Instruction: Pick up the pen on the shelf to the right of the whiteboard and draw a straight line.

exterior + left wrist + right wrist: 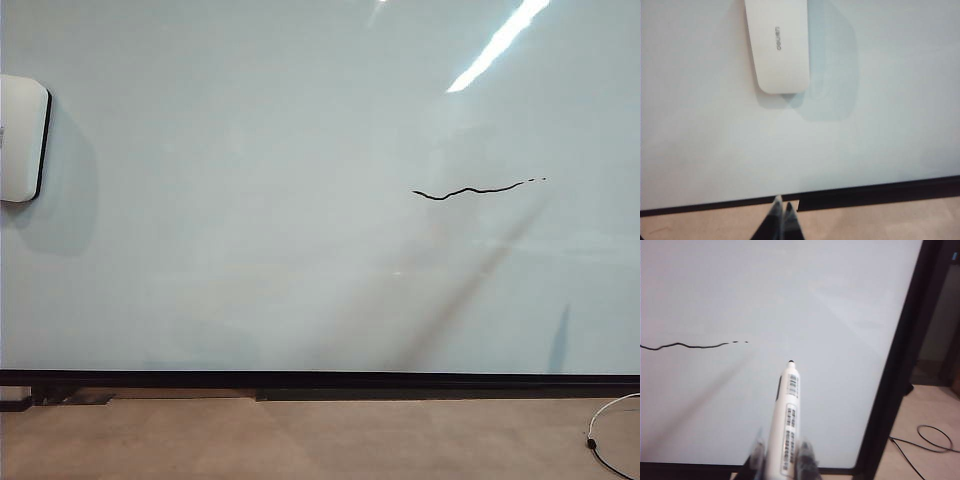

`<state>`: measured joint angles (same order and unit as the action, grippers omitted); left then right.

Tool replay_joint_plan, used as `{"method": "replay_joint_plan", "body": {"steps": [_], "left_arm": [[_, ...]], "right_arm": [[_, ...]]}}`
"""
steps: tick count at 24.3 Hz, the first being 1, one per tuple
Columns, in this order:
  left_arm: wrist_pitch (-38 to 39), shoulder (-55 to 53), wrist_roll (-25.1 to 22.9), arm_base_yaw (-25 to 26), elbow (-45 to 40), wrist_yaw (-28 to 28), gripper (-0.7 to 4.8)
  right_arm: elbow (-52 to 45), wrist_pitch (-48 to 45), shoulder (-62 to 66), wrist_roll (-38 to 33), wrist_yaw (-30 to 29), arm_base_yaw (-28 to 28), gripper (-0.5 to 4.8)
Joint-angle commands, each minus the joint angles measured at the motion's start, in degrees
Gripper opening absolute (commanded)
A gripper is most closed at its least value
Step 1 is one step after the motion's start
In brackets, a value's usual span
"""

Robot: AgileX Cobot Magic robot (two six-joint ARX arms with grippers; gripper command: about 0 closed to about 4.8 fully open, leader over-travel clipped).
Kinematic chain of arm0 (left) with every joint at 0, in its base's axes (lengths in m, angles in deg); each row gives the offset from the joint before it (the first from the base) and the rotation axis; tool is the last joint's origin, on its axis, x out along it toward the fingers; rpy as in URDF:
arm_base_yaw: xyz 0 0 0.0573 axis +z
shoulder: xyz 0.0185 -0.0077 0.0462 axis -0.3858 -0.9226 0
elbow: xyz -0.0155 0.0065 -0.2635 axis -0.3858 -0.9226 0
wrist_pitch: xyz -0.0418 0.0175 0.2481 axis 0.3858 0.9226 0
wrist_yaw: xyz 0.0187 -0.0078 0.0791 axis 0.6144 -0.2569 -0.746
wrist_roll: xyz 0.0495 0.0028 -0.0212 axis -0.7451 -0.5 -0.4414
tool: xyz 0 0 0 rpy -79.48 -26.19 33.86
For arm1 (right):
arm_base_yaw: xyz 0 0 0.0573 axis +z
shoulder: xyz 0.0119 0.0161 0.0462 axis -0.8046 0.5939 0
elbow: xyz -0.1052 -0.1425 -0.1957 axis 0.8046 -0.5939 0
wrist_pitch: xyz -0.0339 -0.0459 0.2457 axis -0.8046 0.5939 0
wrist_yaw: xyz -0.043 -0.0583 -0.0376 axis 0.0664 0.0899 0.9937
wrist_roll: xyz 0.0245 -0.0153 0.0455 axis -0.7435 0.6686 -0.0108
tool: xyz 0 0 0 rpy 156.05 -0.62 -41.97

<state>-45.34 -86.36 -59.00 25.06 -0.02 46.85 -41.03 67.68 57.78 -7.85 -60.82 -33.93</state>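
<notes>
The whiteboard fills the exterior view, and neither arm shows there. A thin, wavy black line runs across its right part and breaks into dashes at its right end; the same line shows in the right wrist view. My right gripper is shut on the pen, a whitish barrel with black print and a dark tip. The tip points at the board, apart from the stroke's dashed end. My left gripper is shut with nothing in it, facing the whiteboard near its black lower strip.
A small white rounded pad with a black rim hangs on the board's left side, also pad. The board's black right edge stands beside the pen. A black cable lies on the tan floor, cable too.
</notes>
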Motion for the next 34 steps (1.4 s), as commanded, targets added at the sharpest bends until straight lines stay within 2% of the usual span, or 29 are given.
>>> {"method": "replay_joint_plan", "body": {"steps": [1, 4, 17, 26, 31, 34], "left_arm": [[-4.85, 0.0, 0.24, 0.02, 0.2, 0.11, -0.05], [-7.06, 0.0, 1.18, 0.0, 0.2, 0.33, -0.05], [-4.28, 0.0, 1.7, -0.02, 0.2, 0.35, -0.05], [-4.28, 0.0, 1.7, -0.02, 0.2, 0.35, -0.05], [-4.28, 0.0, 1.7, -0.02, 0.2, 0.33, -0.05], [-4.28, 0.0, 1.7, -0.02, 0.2, 0.35, -0.05]], "right_arm": [[-0.42, -3.02, -0.07, 0.02, -2.32, 0.04, -0.05], [-0.42, -4.07, -0.07, -0.02, -2.97, 0.04, -0.05], [-0.42, 1.49, -0.04, -0.92, -2.8, 0.07, -0.01], [-0.42, 1.84, -0.09, -0.9, -2.78, 0.0, -0.01], [-0.42, 5.05, -5.92, -0.9, -3.34, -4.96, -0.01], [-0.42, 6.4, -8.83, -0.94, -8.48, -9.38, -0.01]]}}
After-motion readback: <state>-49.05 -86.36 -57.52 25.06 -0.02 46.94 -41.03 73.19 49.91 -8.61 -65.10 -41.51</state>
